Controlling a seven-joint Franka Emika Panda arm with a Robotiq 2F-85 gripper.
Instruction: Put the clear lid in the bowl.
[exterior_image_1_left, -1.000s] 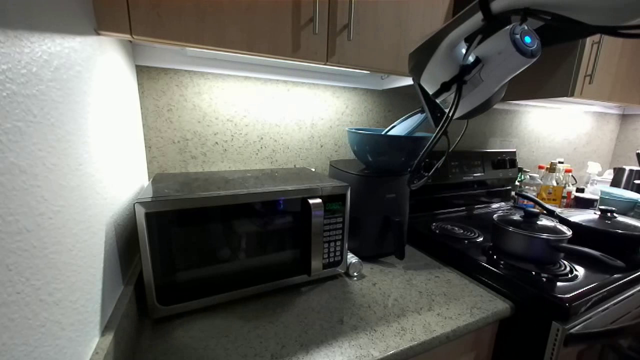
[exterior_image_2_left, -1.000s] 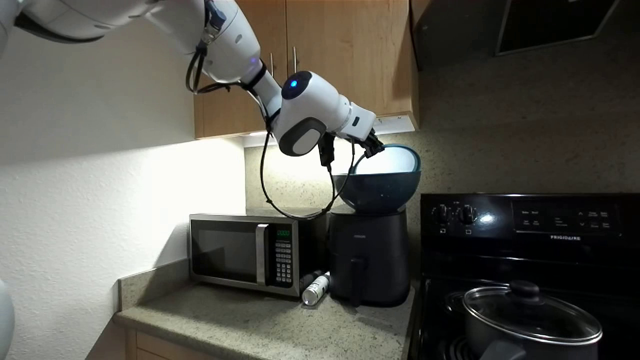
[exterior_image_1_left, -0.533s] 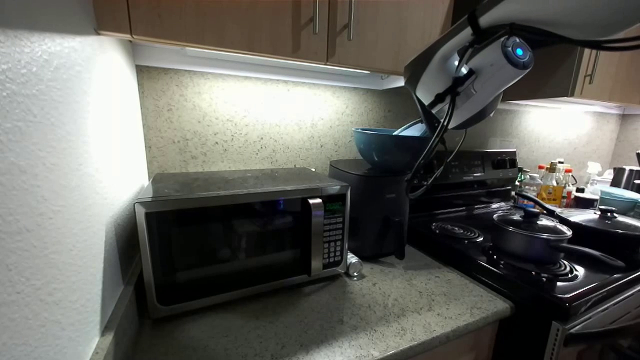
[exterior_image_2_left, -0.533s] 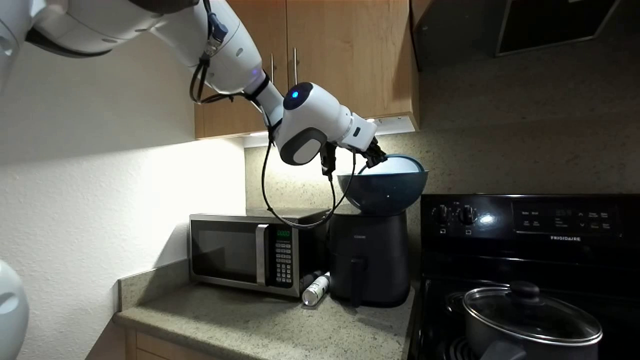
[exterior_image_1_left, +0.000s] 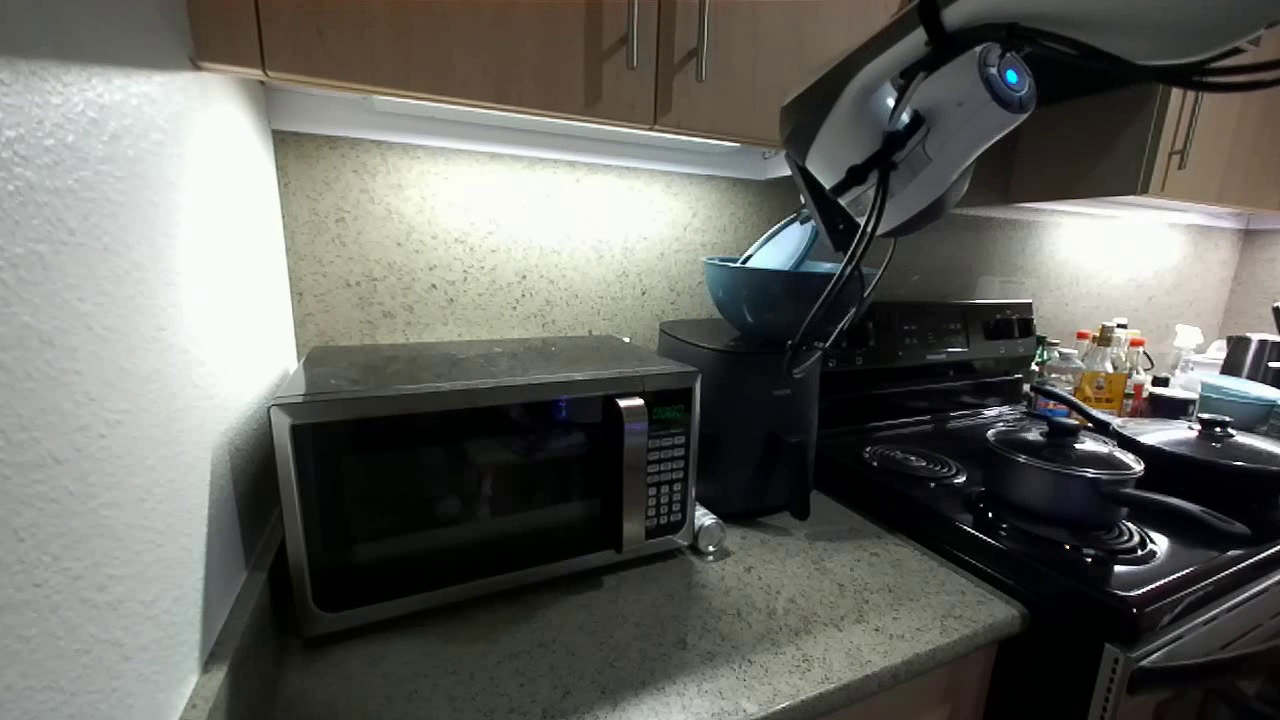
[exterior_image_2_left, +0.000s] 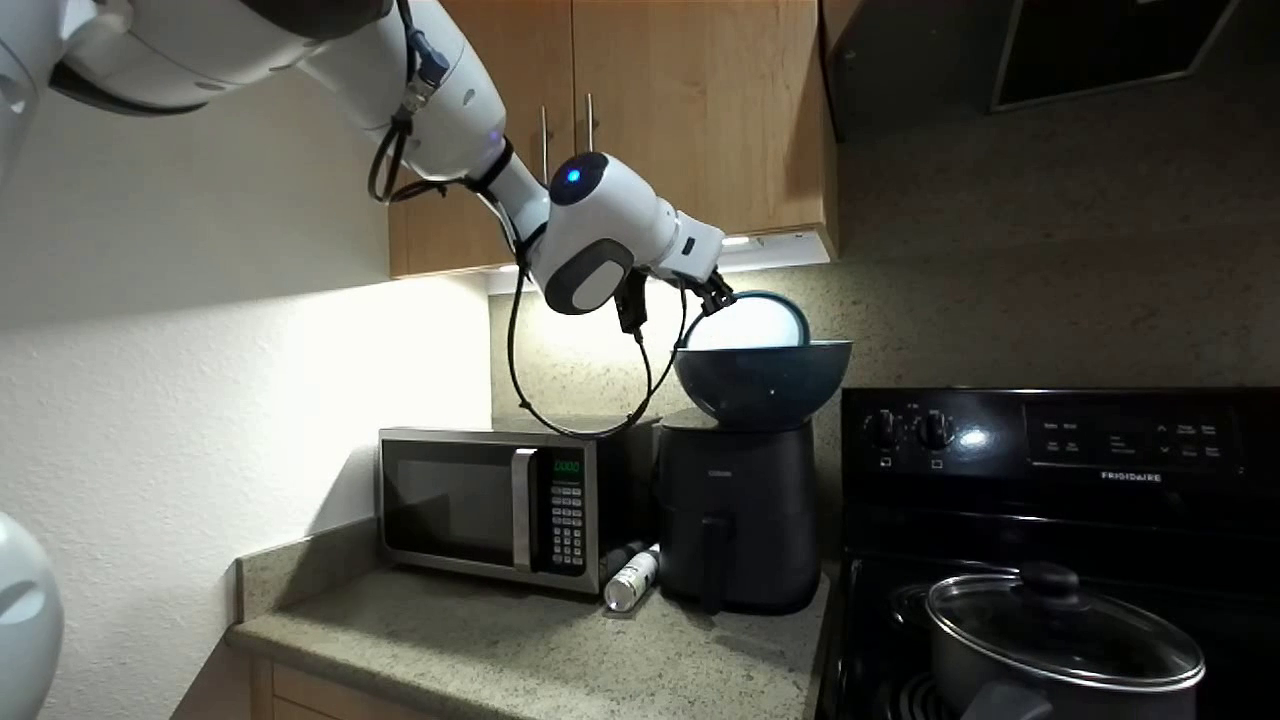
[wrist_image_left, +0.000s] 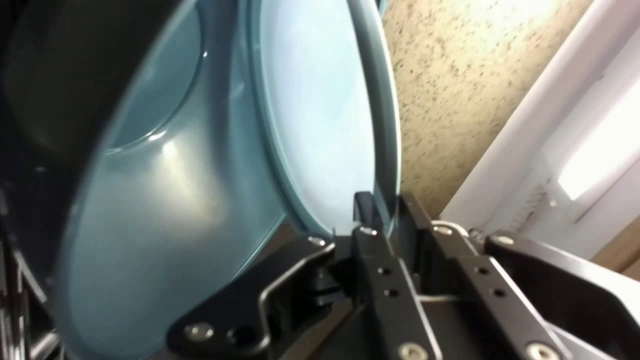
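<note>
The clear lid (exterior_image_1_left: 785, 247) is a pale whitish round disc with a teal rim. It stands tilted, its lower part behind the near rim of the dark teal-blue bowl (exterior_image_1_left: 765, 300). The bowl sits on a black appliance. In an exterior view, my gripper (exterior_image_2_left: 722, 297) is at the upper left of the lid (exterior_image_2_left: 750, 325) above the bowl (exterior_image_2_left: 765, 388). In the wrist view, my gripper (wrist_image_left: 386, 202) has its fingers on either side of the lid's rim (wrist_image_left: 315, 100); the open bowl (wrist_image_left: 165, 240) is at left. I cannot tell whether the lid's lower edge touches the bowl.
The black appliance (exterior_image_2_left: 738, 520) stands beside the microwave (exterior_image_2_left: 485, 510) on the counter (exterior_image_2_left: 540, 640). A small white bottle (exterior_image_2_left: 632, 580) lies between them. Wall cabinets (exterior_image_2_left: 700, 110) hang above. A lidded dark pot (exterior_image_2_left: 1070, 640) is on the stove.
The arm with the lid dipped, then rose and moved left in the exterior view with the stove panel. The bowl shifted slightly right on the appliance. The gripper is starting to let go of the lid.
</note>
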